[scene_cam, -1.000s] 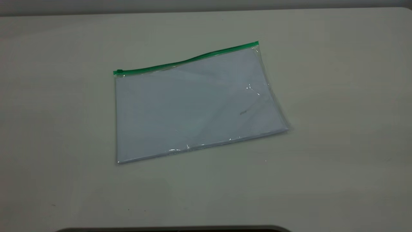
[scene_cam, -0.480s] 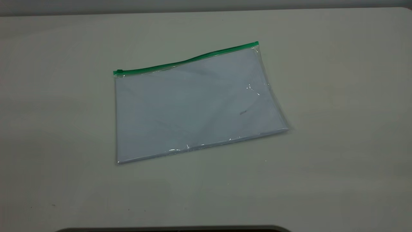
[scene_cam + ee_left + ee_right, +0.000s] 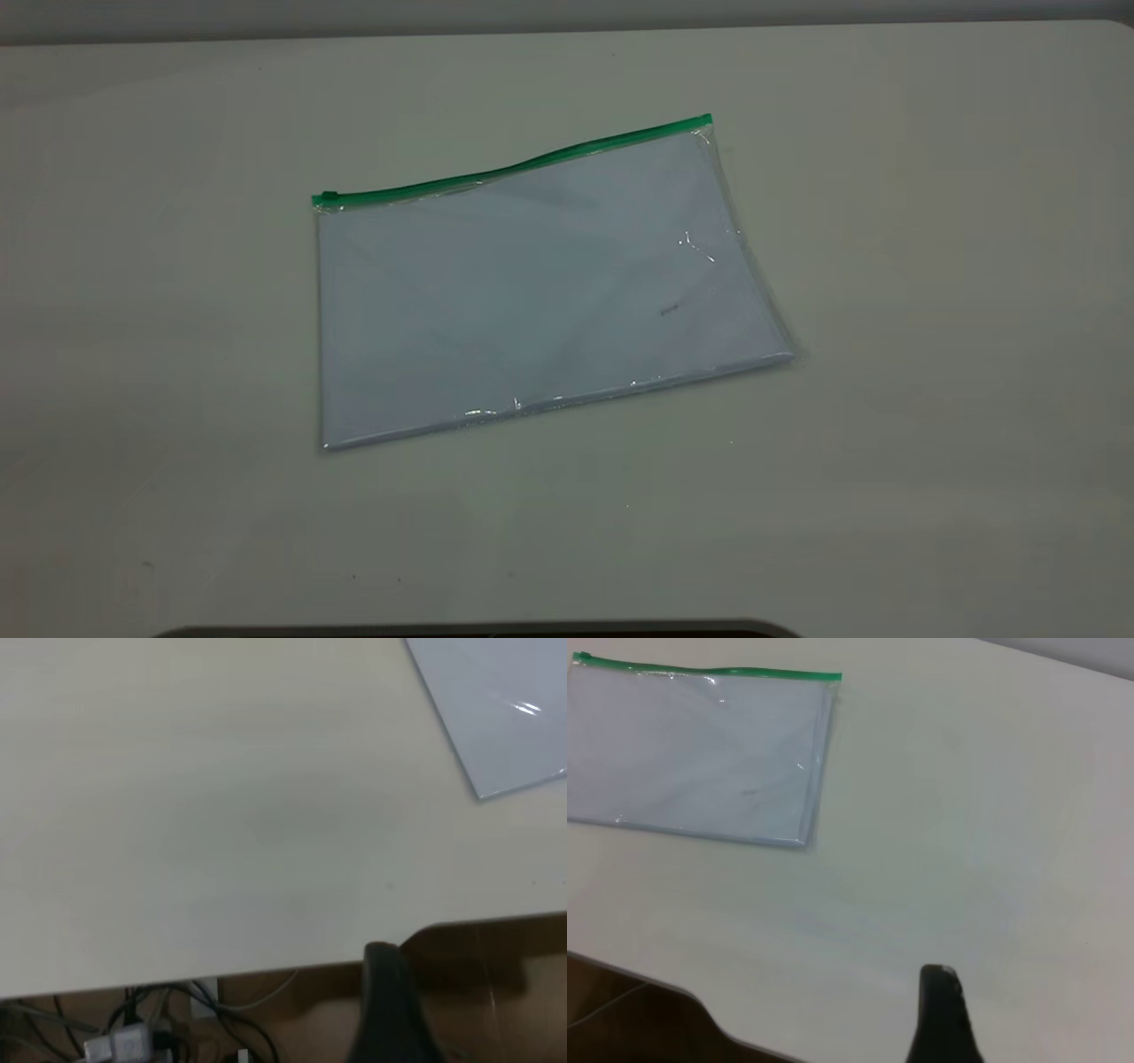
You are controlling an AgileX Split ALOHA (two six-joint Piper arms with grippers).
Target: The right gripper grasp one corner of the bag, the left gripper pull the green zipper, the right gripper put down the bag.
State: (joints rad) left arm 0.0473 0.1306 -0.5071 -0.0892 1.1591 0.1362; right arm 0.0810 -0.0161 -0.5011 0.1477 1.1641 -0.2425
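The bag lies flat on the pale table, a clear pouch with white sheets inside. The green zipper runs along its far edge, with the slider tab at the left end. Neither gripper shows in the exterior view. The left gripper shows only as a dark tip over the table's edge, far from the bag's corner. The right gripper shows as a dark tip above bare table, well away from the bag and its zipper. Nothing touches the bag.
The table edge runs close to the left gripper, with cables below it. A dark curved rim sits at the table's near edge. Bare tabletop surrounds the bag.
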